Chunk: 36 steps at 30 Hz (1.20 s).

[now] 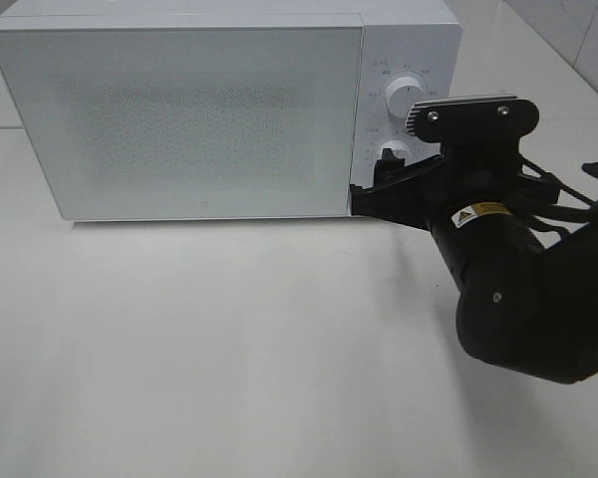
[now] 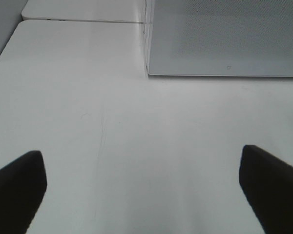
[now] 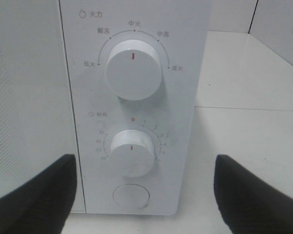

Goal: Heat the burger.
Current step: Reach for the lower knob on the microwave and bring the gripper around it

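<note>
Burger: not in view in any picture. It may sit behind the closed door of the microwave, but the frosted panel shows nothing of the inside.
Microwave: fills the upper left and centre of the exterior view, standing on the white table.
Right pincer: jaws spread and empty. It is right of centre in the exterior view, just in front of the control panel and level with the timer knob.
Controls: the power knob is above the timer knob and a round button is below it.
Left pincer: jaws wide apart and holding nothing, over bare table near the microwave's corner.
Step in hand: probably setting the timer, with the right pincer closing on that knob.
Handling, as a judgement: a burger is light, soft and stacked loose, and the glossy bun may slip. Grip low across both bun halves, gently, and keep it level.
</note>
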{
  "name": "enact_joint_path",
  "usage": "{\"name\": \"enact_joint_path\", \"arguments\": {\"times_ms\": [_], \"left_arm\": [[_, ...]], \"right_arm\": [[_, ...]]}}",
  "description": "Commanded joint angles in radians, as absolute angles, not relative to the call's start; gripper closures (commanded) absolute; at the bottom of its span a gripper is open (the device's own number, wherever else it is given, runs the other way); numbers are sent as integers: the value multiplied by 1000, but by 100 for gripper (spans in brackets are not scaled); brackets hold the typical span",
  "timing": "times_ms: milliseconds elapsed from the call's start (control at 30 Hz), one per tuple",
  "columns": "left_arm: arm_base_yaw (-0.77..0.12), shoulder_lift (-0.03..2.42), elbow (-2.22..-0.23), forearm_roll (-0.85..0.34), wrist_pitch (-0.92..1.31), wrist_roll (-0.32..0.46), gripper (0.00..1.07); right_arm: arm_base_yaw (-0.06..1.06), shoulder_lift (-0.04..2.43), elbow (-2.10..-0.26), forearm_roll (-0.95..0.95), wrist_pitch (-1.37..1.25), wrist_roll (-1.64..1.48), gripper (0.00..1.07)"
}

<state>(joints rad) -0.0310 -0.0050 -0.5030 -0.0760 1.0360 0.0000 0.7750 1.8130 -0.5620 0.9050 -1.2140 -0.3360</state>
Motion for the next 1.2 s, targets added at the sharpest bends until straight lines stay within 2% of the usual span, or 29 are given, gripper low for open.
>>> {"name": "enact_joint_path", "arguments": {"times_ms": [33, 633, 1200], "left_arm": [[-29, -30, -501, -74, 1035, 0, 6], [-29, -30, -501, -74, 1035, 0, 6], [-29, -30, -501, -73, 1035, 0, 6]], "right_arm": [[771, 1837, -594, 890, -1248, -326, 32], [654, 1999, -757, 784, -1190, -220, 32], [585, 2076, -794, 686, -1189, -203, 32]]}}
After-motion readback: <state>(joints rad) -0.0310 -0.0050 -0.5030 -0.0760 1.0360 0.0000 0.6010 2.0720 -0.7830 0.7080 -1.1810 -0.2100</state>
